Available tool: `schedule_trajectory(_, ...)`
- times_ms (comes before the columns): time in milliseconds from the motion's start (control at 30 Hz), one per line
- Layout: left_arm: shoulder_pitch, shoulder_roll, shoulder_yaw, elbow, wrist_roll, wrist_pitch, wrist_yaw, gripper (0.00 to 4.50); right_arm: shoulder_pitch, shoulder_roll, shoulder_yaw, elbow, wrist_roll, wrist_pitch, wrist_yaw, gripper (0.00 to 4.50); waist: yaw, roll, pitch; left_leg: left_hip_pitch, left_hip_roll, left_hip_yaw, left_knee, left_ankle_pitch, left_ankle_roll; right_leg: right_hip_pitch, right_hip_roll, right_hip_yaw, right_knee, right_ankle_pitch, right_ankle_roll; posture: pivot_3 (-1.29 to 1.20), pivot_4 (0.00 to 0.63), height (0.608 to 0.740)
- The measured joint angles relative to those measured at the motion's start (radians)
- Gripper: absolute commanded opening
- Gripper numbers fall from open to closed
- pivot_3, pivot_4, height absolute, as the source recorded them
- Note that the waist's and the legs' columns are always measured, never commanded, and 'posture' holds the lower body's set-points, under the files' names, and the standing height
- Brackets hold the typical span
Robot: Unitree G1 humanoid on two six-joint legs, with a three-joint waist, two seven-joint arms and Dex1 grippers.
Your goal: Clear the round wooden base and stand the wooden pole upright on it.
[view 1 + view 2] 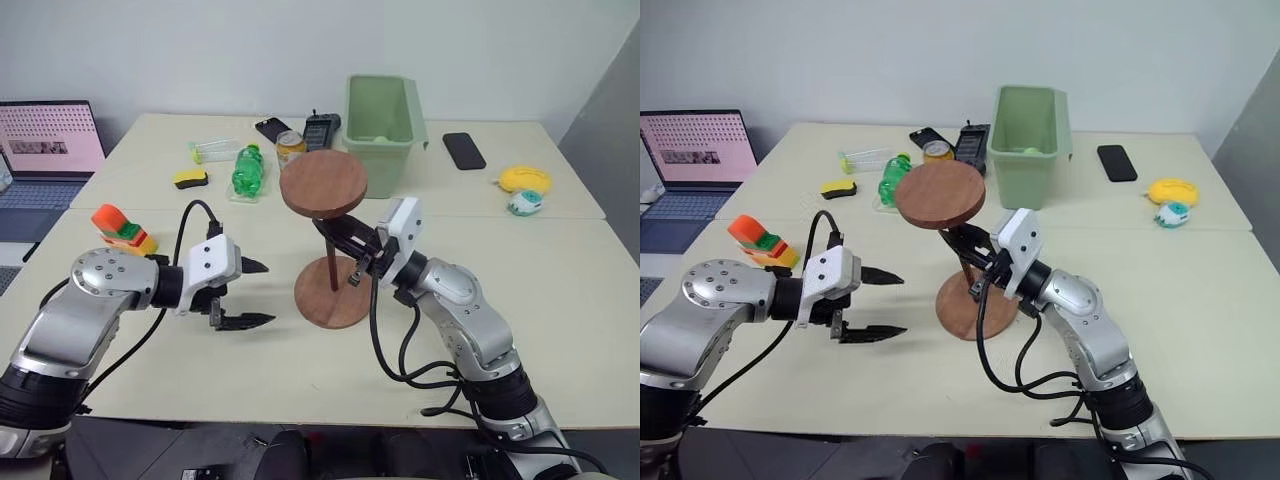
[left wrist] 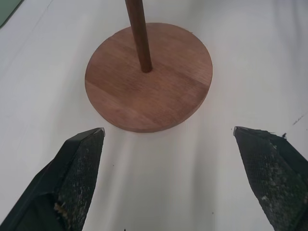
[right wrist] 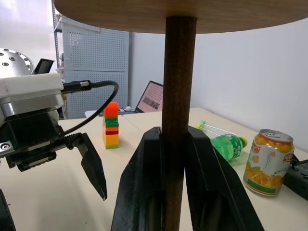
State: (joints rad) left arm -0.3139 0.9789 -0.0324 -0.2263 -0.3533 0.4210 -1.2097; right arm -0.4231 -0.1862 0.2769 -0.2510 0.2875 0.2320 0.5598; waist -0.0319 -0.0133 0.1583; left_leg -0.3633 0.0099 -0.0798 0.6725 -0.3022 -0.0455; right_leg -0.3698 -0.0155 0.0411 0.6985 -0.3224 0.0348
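Note:
The round wooden base (image 1: 318, 305) lies flat on the table in front of me, with nothing on it but the wooden pole (image 1: 331, 265). The pole stands about upright, its lower end at the base's centre (image 2: 149, 91). Its fixed disc (image 1: 323, 184) is at the top. My right gripper (image 1: 340, 243) is shut on the pole's shaft (image 3: 179, 72), a black finger (image 3: 144, 192) on each side. My left gripper (image 1: 268, 293) hangs open just left of the base, pointing at it, with nothing between its fingertips (image 2: 89, 144).
At the back of the table stand a green bin (image 1: 380, 120), a green bottle (image 1: 246, 170), a drink can (image 1: 290, 147), and a black phone (image 1: 463, 150). A coloured block toy (image 1: 122, 228) and a laptop (image 1: 50, 140) are at the left.

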Motion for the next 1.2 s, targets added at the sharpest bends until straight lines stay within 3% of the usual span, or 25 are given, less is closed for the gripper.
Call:
schedule_trajectory(1000,-0.005,0.0,0.0,-0.018,-0.002,0.031,0.001,4.5,-0.022,-0.044,0.037,0.004,0.0,0.049,-0.019,0.21,0.003,0.005,-0.025,0.005,0.0,0.0,-0.01,0.0,0.0,0.003,-0.001,0.0,-0.009,0.0,0.0,0.0,0.15,0.74)
schedule_trajectory(1200,-0.003,0.0,0.001,-0.018,-0.002,0.031,0.0,4.5,0.005,-0.056,0.023,0.001,0.002,0.049,-0.018,0.21,0.006,0.006,-0.026,0.023,-0.001,-0.003,-0.014,-0.001,0.001,0.022,-0.002,0.0,-0.019,-0.002,-0.002,0.0,0.15,0.74)
